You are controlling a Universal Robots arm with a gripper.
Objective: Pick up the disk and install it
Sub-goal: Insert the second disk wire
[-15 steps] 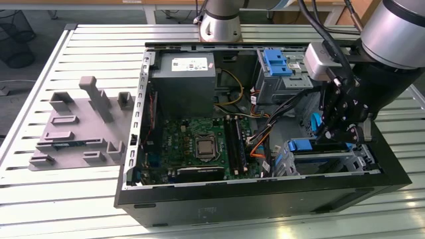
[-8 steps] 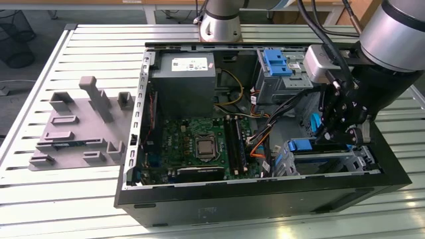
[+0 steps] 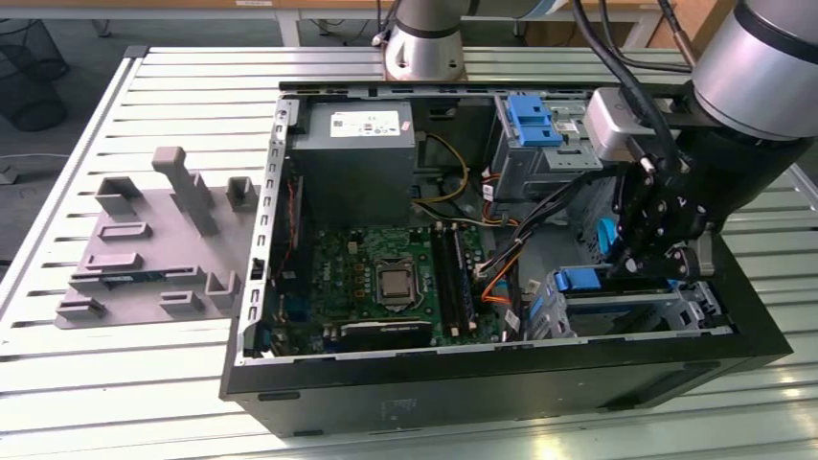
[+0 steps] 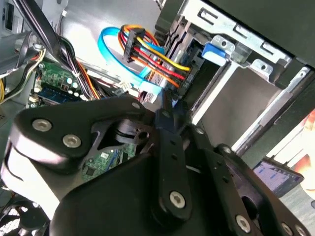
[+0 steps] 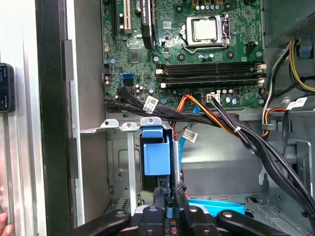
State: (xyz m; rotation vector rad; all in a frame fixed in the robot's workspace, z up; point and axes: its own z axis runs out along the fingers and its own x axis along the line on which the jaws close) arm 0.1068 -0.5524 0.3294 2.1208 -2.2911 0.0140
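Pincer (image 5: 169, 199) is sitting low in the first wrist view with its fingers drawn nearly together, and it is apparently pinching the thin edge of the disk (image 5: 156, 157) by its blue bracket. The disk is standing on edge in a slot of the drive cage (image 5: 123, 162), which is lying toward four o'clock in the exterior view. By my reading the pickup is done and the seating is under way. Whether the disk is sitting fully home I cannot tell.

Room is running tight. The cage's metal rails are flanking the disk closely on both sides, and the black case wall (image 5: 51, 123) is standing just beyond them. Bundled cables (image 5: 216, 118) are crossing just past the cage mouth, near enough to snag. Beyond them the motherboard (image 5: 197, 54) is lying open. Farther off, toward twelve o'clock in the exterior view, the grey power-supply box (image 3: 352, 144) and a blue latch (image 3: 531, 117) are sitting well apart from the work, and the counter (image 3: 192, 86) is spreading around the case.
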